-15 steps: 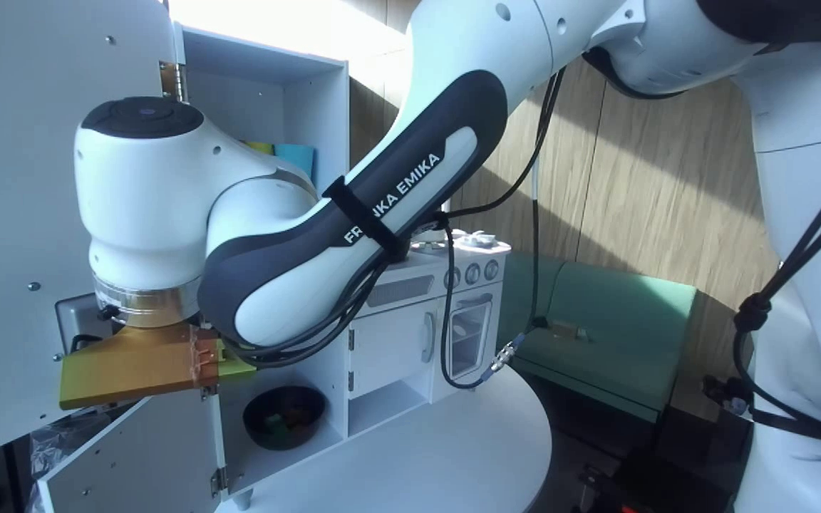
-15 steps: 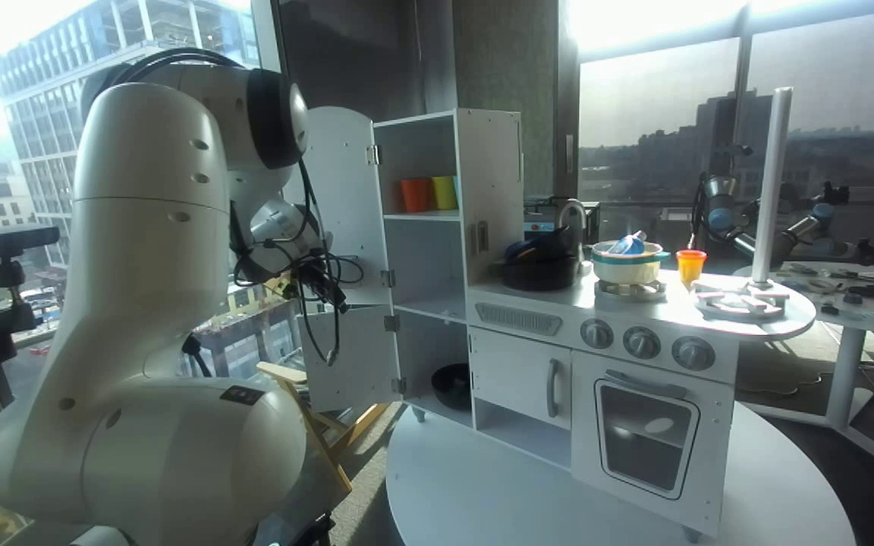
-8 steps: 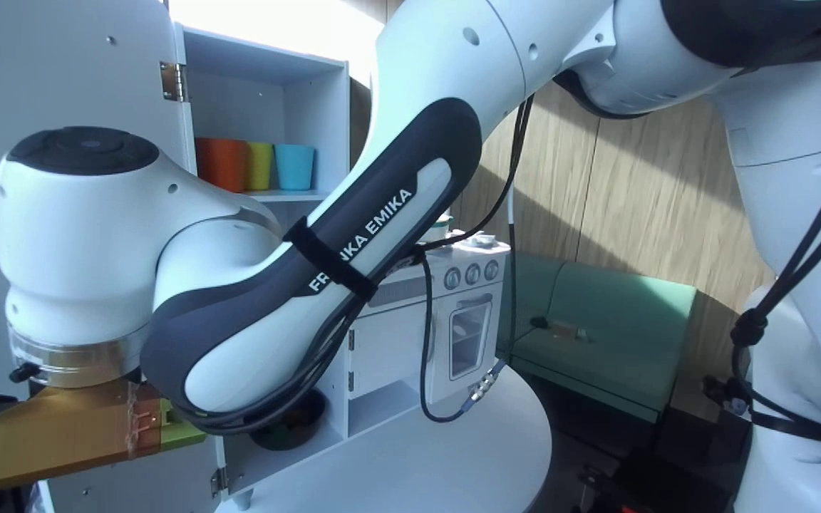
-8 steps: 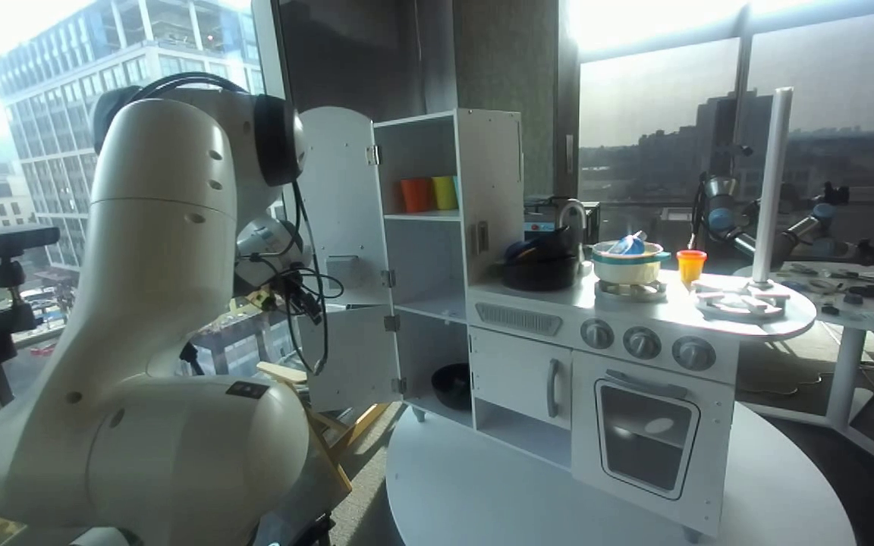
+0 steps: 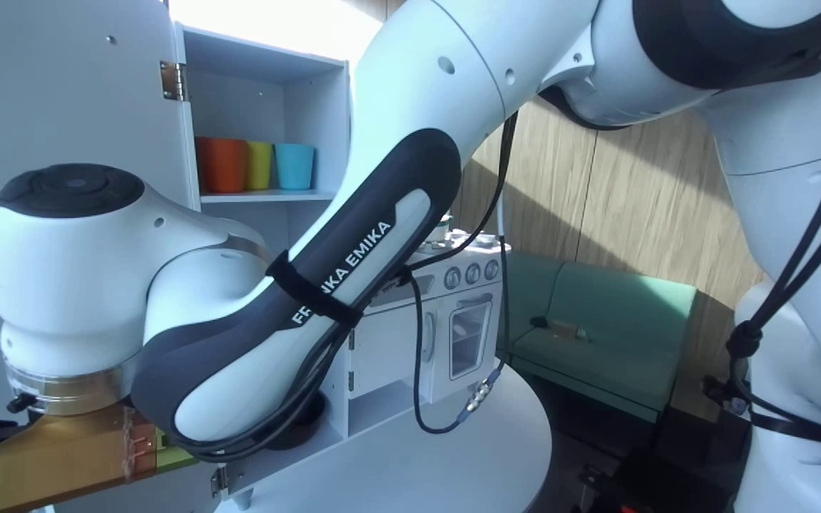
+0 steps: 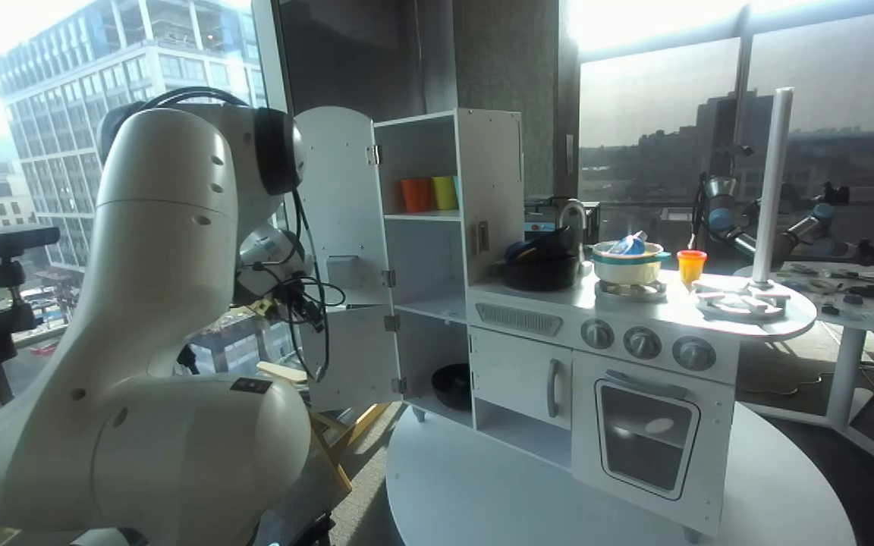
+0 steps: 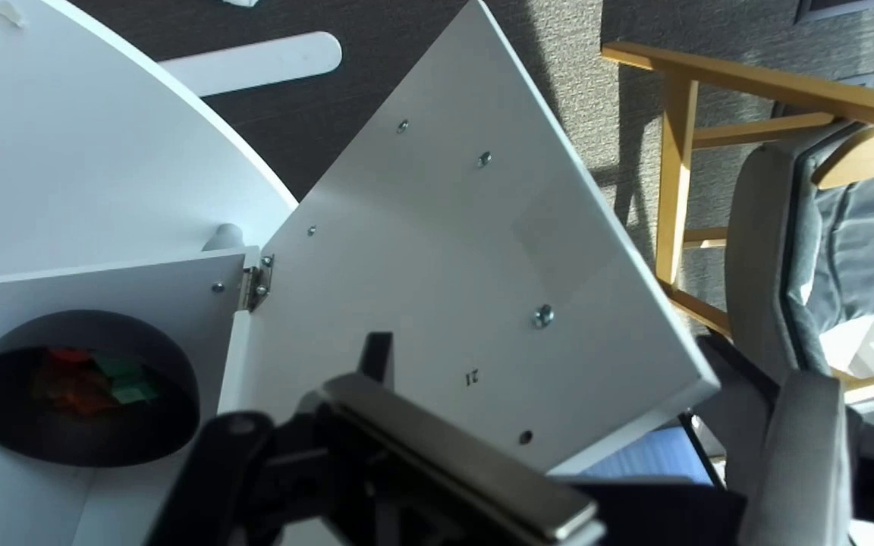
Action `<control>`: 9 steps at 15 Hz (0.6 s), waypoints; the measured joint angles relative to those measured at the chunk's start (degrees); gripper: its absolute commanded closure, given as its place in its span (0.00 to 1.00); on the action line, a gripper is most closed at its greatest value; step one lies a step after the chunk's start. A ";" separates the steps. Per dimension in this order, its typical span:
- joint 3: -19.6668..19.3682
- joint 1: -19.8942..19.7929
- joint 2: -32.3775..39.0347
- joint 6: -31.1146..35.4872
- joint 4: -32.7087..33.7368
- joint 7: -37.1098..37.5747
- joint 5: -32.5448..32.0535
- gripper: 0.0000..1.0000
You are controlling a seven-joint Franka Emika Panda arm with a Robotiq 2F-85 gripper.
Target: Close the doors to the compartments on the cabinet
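My gripper [image 7: 627,447] spread wide, seen in front of lower door [image 7: 444,250] in my wrist view. Lower door and tall upper door [image 6: 346,189] both swung out from cabinet [image 6: 490,174]. Dark bowl [image 7: 88,444] sits in bottom compartment [image 6: 425,356].

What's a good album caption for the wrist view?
An open gripper, with the door standing open beyond it and a dark bowl inside the compartment.
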 measured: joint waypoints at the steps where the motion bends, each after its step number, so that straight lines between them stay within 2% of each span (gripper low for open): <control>1: -1.01 0.28 0.00 0.03 0.05 0.15 -0.18 0.00; 5: -4.62 1.08 -0.08 0.11 0.23 1.56 -1.95 0.00; 9: -5.96 1.06 -0.78 -0.72 -1.04 1.55 -2.75 0.00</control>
